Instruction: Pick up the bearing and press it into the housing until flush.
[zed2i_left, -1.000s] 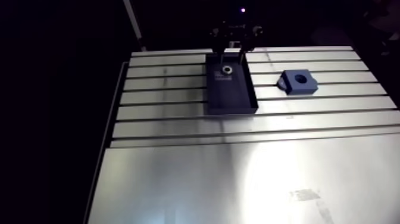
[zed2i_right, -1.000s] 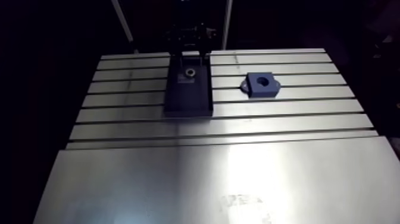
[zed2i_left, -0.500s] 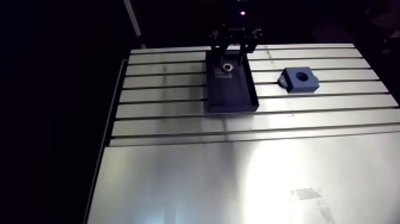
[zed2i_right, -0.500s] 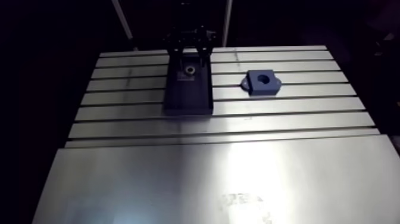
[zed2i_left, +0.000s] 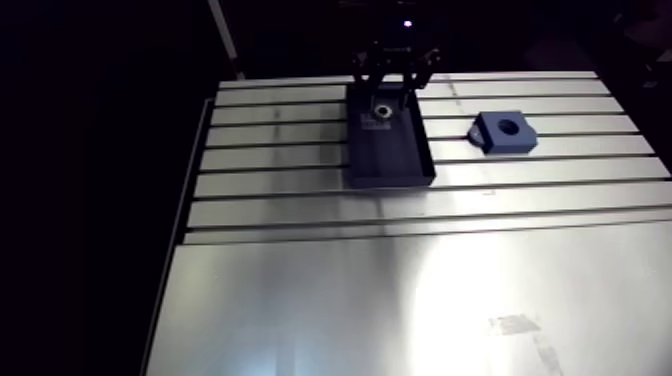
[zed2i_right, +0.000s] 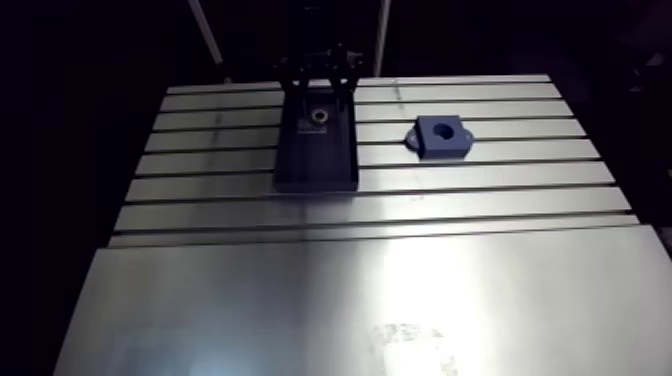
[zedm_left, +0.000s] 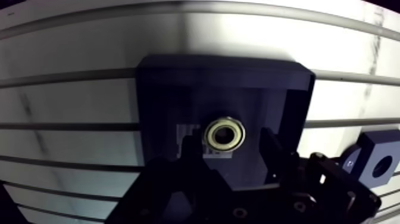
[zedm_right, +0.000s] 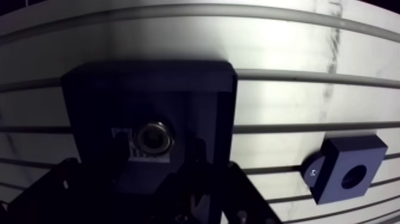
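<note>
A small metal ring bearing (zedm_left: 224, 134) lies on the floor of a dark open tray (zedm_left: 226, 65), near the tray's far end in the arm view. My gripper (zedm_left: 230, 144) hangs right over it, open, with one dark finger (zedm_left: 191, 146) on each side of the bearing and a gap left to it. The blue housing (zedm_right: 348, 173) is a square block with a round bore. It sits on the slotted table to the right of the tray (zed2i_left: 388, 165), apart from it. In the arm view the gripper (zed2i_left: 392, 88) stands at the tray's far end.
The slotted aluminium table (zed2i_left: 300, 160) runs around the tray, with a smooth plate (zed2i_left: 400, 310) nearer the camera. The tray's raised walls close in the bearing on all sides. The table's left edge (zed2i_left: 190, 180) borders darkness.
The gripper has come down a little toward the tray, so its fingers now flank the bearing. Bearing, tray and housing have not moved.
</note>
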